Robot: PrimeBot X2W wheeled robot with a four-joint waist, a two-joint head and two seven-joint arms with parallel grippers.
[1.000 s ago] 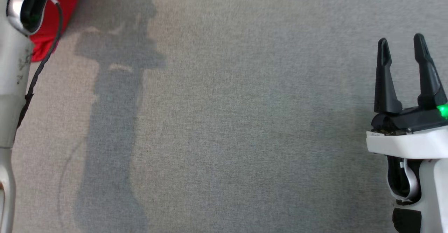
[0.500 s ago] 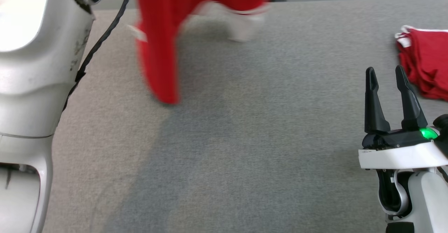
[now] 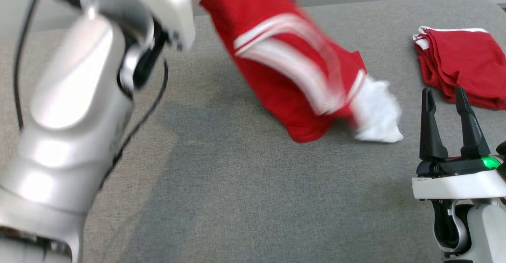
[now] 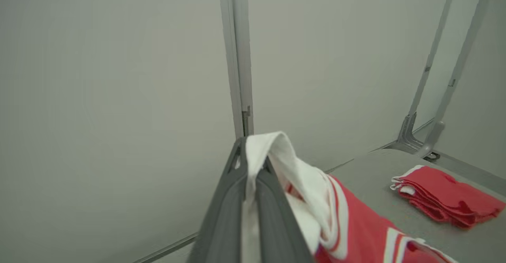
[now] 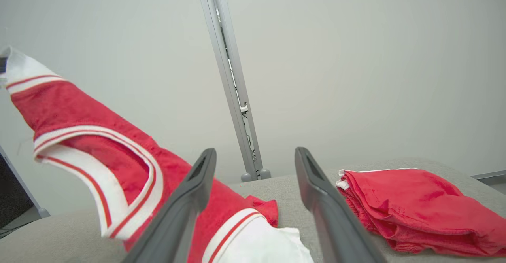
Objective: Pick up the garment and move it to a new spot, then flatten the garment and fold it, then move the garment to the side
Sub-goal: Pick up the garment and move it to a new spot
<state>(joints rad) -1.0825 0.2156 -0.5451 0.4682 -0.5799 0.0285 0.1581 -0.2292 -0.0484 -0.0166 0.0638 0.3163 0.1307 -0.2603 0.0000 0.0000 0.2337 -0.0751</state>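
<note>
A grey cloth-covered desk (image 3: 237,199) stands in front of a plain pale wall (image 4: 118,77). The robot's left arm (image 3: 75,108), pale and glossy, is raised high over the left side of the desk. At its end the left tool (image 4: 253,164) is pinched fully shut on a white edge of the garment (image 3: 284,77), with the fabric squeezed between its two dark fingers.

The garment is red with white bands trimmed in thin red lines, and it looks blurred in the head view. It hangs in a slant from that raised grip, down and to the right. Its lower end, a red fold and a bunch of white cloth, rests on the middle of the desk.

At the near right, the right tool (image 3: 442,95) is held well above the desk. Its two long fingers are spread wide apart and point towards the far side, with nothing between them. It is just right of the white bunch, not touching it.

A pile of folded red cloth (image 3: 462,65) with white edging lies at the far right of the desk, apart from the garment. A slim metal post (image 5: 229,77) rises against the wall behind the desk.
</note>
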